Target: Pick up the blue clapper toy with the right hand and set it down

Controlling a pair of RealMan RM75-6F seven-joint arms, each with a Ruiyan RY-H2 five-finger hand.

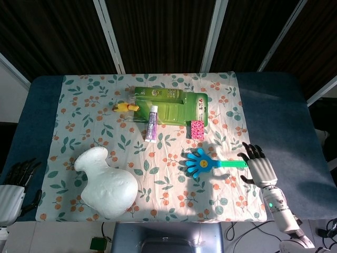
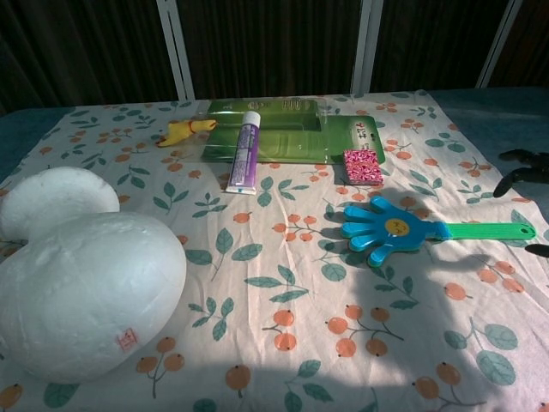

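Note:
The blue clapper toy (image 1: 201, 163) lies flat on the floral cloth, its hand-shaped head toward the left and its green handle (image 1: 235, 164) pointing right; in the chest view the clapper toy (image 2: 386, 228) shows at right of centre. My right hand (image 1: 259, 167) hovers just past the handle's right end, fingers spread, holding nothing. Only its dark fingertips (image 2: 519, 172) show at the chest view's right edge. My left hand (image 1: 13, 187) sits at the lower left off the cloth, fingers apart and empty.
A large white foam vase (image 1: 108, 182) lies at the front left. A green package (image 1: 171, 105), a toothpaste tube (image 1: 152, 122), a yellow duck (image 1: 125, 107) and a pink patterned block (image 1: 197, 128) sit behind the clapper. The cloth (image 1: 231, 203) ends just right of the handle.

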